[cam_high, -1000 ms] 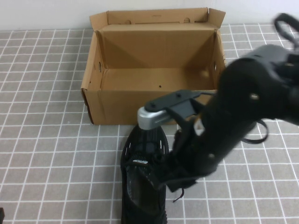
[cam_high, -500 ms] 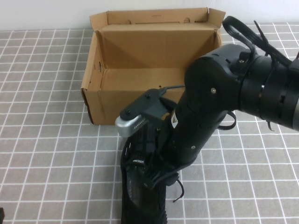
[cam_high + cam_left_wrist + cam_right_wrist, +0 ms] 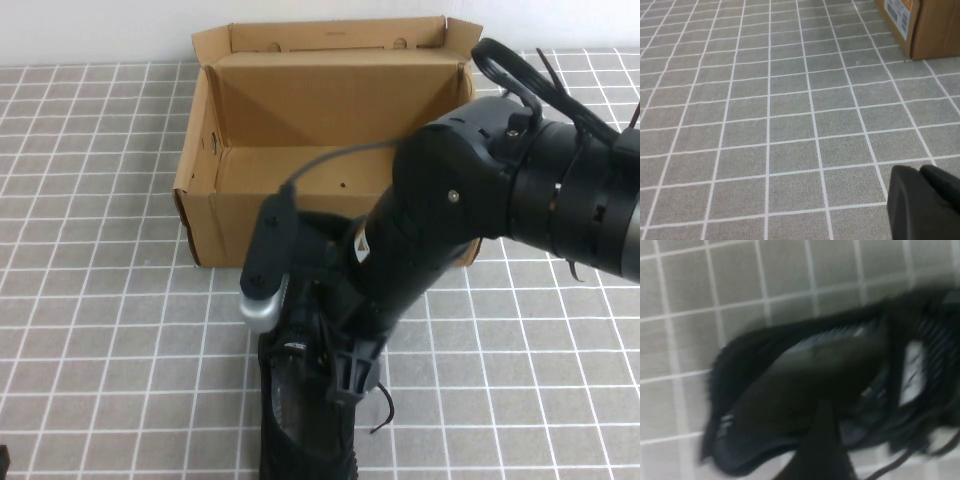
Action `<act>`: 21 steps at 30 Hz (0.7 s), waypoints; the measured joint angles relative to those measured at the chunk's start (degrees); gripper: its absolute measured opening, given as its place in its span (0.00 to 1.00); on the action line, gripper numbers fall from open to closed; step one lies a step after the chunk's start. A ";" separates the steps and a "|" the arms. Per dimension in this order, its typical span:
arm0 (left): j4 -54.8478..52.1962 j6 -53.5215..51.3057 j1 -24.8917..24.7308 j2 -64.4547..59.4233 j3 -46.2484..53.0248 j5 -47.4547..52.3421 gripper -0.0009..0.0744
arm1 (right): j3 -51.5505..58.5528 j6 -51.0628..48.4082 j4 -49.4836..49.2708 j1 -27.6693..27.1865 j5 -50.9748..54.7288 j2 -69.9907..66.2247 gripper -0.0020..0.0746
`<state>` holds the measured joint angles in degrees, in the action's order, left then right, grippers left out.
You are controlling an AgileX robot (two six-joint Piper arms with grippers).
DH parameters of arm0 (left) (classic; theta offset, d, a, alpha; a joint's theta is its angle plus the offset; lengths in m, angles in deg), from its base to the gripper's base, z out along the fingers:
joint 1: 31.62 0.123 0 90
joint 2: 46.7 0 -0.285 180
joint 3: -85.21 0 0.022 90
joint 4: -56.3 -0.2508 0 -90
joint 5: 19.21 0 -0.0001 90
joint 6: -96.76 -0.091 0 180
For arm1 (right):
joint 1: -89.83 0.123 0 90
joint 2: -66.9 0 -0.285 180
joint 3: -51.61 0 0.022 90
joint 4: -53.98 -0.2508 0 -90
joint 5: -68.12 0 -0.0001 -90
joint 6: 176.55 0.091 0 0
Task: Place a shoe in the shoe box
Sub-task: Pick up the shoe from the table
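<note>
Black shoe (image 3: 805, 390) under right gripper (image 3: 345, 375), fingers unclear; left gripper (image 3: 925, 205) closed.

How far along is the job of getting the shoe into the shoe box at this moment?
Early. Done: the shoe box stands open and empty, lid flap up. In hand: the right hand is low over the shoe, which lies on the tiled table in front of the box, not visibly gripped or lifted. Left: grasp, lift, place inside. The left hand sits shut, away over bare tiles.
</note>
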<state>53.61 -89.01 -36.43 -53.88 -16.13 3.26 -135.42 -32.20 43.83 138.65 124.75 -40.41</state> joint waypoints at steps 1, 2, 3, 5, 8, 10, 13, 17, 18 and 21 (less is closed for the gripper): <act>0.00 0.00 0.00 0.00 0.00 0.00 0.01 | 0.00 -2.07 0.00 0.00 -1.13 -0.06 0.72; 0.00 0.00 0.00 0.00 0.00 0.00 0.01 | 0.00 -4.36 0.00 0.00 -2.51 -0.14 0.72; 0.00 0.00 0.00 0.00 0.00 0.00 0.01 | 0.00 -6.21 0.00 0.00 -3.68 -0.24 0.73; 0.00 0.00 0.00 0.00 0.00 0.00 0.01 | 0.00 -8.24 -0.12 0.00 -4.93 -0.57 0.73; 0.00 0.00 0.00 0.00 0.00 0.00 0.01 | -0.10 -9.21 -0.35 0.00 -4.91 -1.76 0.73; 0.00 0.00 0.00 0.00 0.00 0.00 0.01 | -0.10 -9.35 -0.38 0.00 -4.53 -2.75 0.73; 0.00 0.00 0.00 0.00 0.00 0.00 0.01 | -0.10 -9.47 -0.49 0.00 -4.52 -3.88 0.73; 0.00 0.00 0.00 0.00 0.00 0.00 0.01 | -0.10 -9.47 -0.63 0.00 -6.81 -4.76 0.73; 0.00 0.00 0.00 0.00 0.00 0.00 0.01 | -0.10 -9.47 -0.63 0.00 -7.38 -5.01 0.73; 0.00 0.00 0.00 0.00 0.00 0.00 0.01 | -0.10 -9.47 -0.63 0.00 -8.08 -5.80 0.73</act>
<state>53.61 -89.01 -36.43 -53.88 -16.13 3.26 -135.52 -41.67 43.20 138.65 116.68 -46.22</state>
